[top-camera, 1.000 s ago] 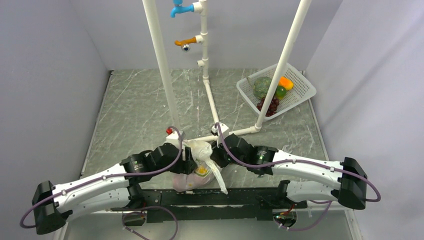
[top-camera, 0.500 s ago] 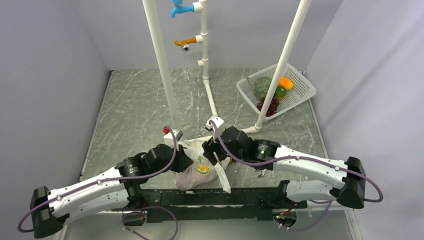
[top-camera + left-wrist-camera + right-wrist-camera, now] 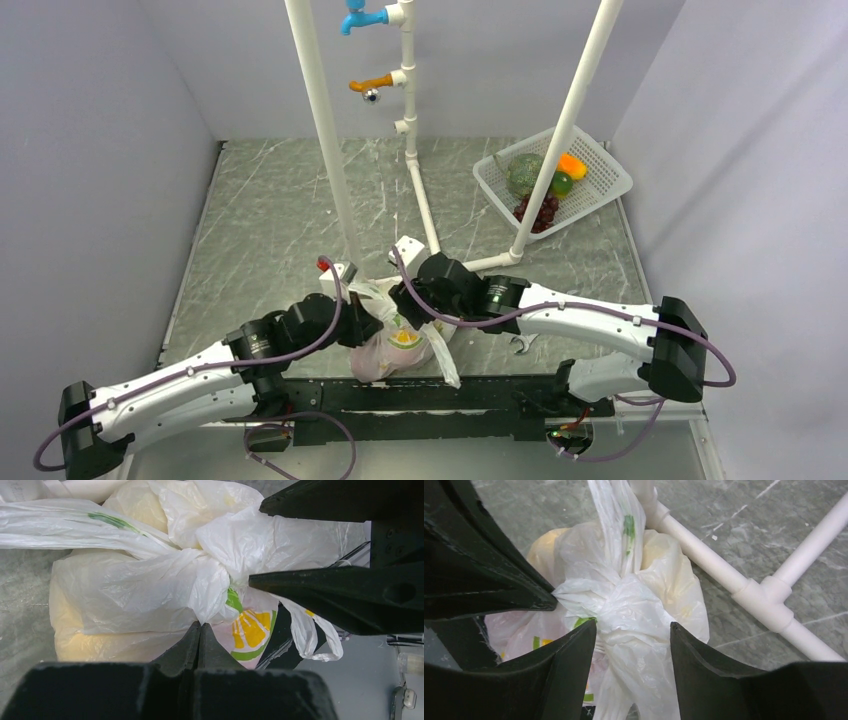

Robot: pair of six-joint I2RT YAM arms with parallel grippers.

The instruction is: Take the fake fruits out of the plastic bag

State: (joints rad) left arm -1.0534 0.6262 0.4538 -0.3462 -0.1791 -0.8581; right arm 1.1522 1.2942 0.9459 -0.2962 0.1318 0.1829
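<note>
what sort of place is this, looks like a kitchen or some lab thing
Most likely a robot lab test cell, not a real kitchen: a marble-patterned table boxed in by plain white walls, a white pipe frame carrying toy-coloured taps, and two robot arms bolted at the near edge.

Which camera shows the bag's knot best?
Right wrist: the plastic bag's knot sits centred between the right hand's open fingers. Left wrist shows it off-centre; top external mostly hides it under the arms.
</note>
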